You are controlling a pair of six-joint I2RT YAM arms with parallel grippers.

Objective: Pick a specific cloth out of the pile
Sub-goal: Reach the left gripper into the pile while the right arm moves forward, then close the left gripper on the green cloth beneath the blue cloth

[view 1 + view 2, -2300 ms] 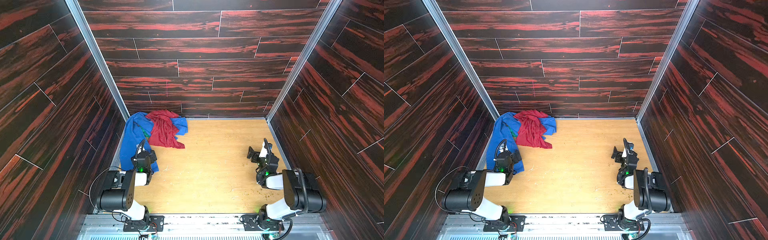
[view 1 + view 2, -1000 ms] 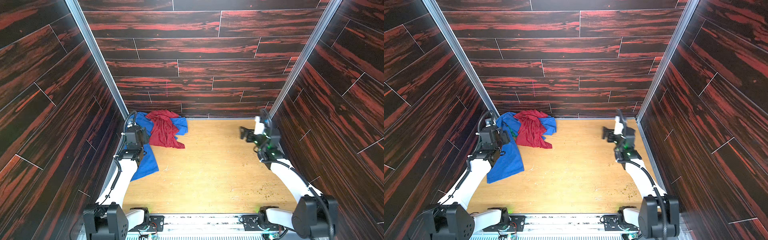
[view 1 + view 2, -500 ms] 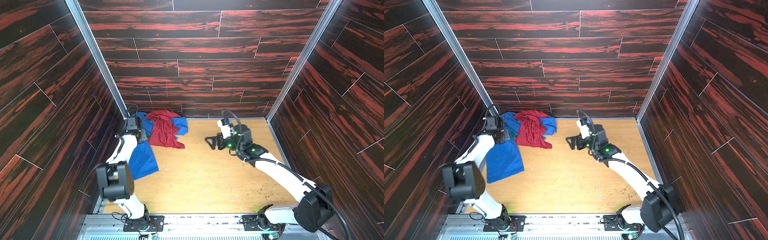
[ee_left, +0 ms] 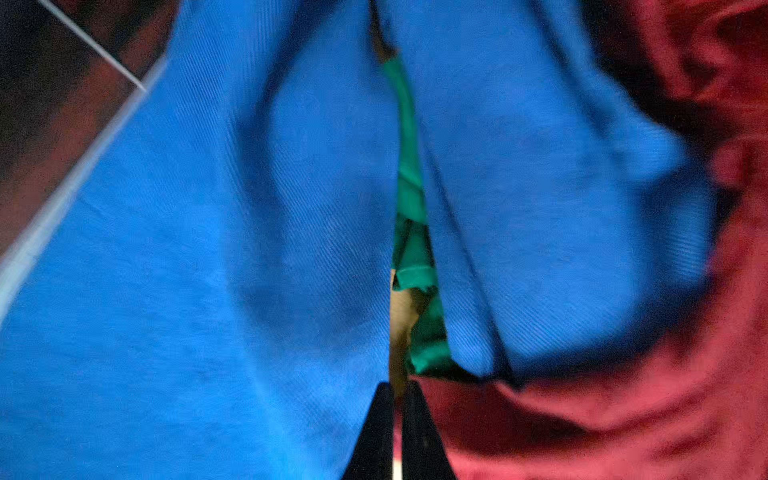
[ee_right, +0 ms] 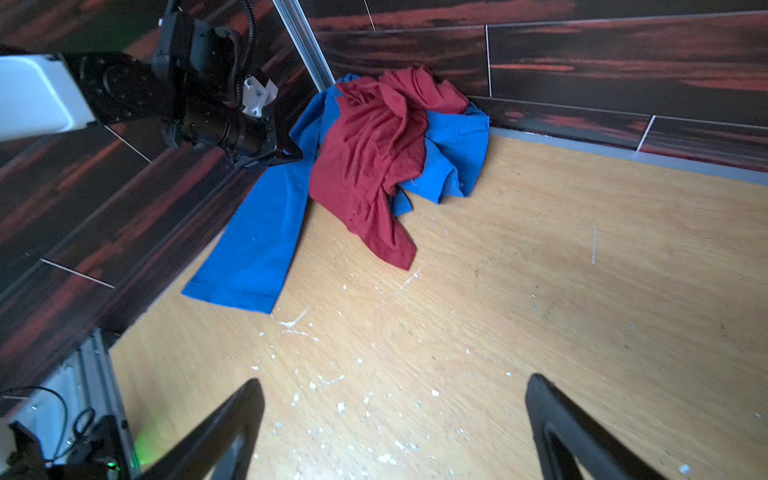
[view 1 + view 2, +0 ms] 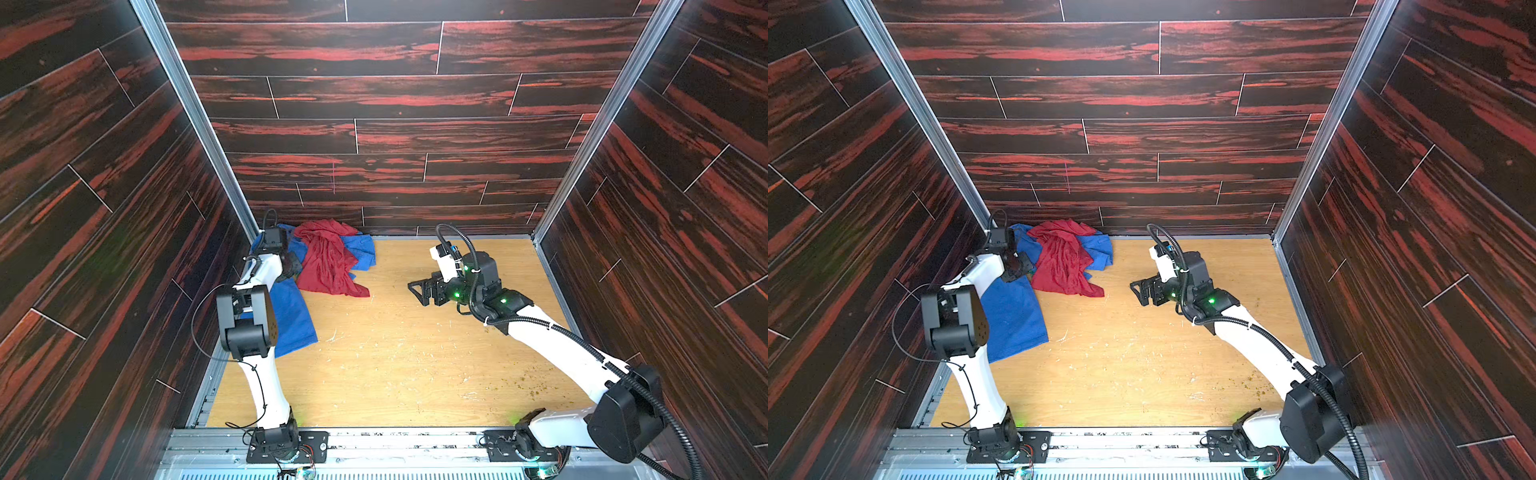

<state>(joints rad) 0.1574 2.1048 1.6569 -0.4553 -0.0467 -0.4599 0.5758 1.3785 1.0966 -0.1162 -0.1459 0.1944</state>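
The pile lies in the far left corner: a large royal-blue cloth with a dark red cloth draped over it. The green cloth shows only in the left wrist view, as a narrow strip between two blue folds. My left gripper is shut, its tips at the seam where blue meets red, just short of the green strip. My right gripper hangs open and empty over bare floor, right of the pile.
The wooden floor carries white scraps near the pile. Dark panelled walls close in the back and both sides, with a metal post at the pile's corner. A metal rail runs along the front.
My left arm reached forward into the pile's left side and its jaws closed. My right arm swung from the right wall toward the middle, gripper still open.
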